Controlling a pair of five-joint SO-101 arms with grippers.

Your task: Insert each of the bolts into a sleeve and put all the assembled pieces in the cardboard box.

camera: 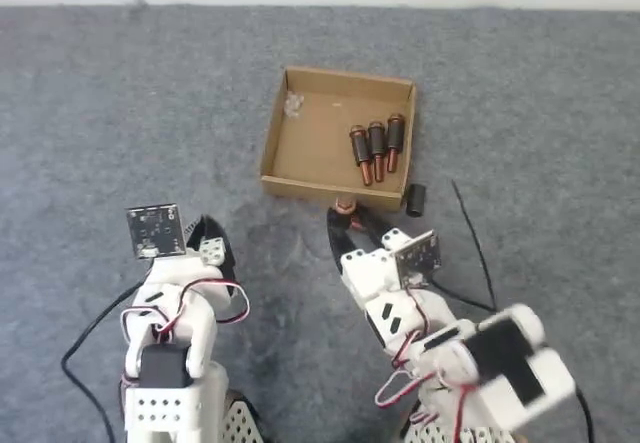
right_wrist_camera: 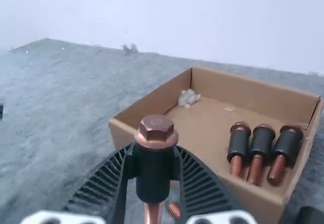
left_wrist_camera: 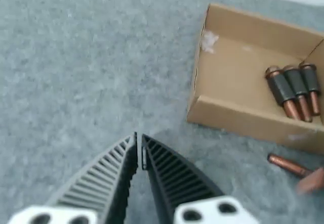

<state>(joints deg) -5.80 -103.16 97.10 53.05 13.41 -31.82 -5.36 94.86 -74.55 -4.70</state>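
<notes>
The cardboard box [camera: 283, 133] sits at the table's middle back with three assembled bolt-and-sleeve pieces [camera: 377, 147] side by side in its right half. Just in front of the box's near wall, my right gripper [camera: 345, 218] is shut on a black sleeve [right_wrist_camera: 152, 176] with a copper bolt [right_wrist_camera: 156, 131] through it, head up. A loose copper bolt [left_wrist_camera: 287, 164] lies on the carpet under that gripper. A spare black sleeve [camera: 415, 199] lies by the box's right front corner. My left gripper [left_wrist_camera: 139, 142] is shut and empty over bare carpet, left of the box.
A white scrap [camera: 293, 104] lies in the box's back left corner. A thin black cable [camera: 475, 243] runs across the carpet right of the right arm. Grey carpet [camera: 120, 113] stretches to the left of the box. A pale wall borders the far edge.
</notes>
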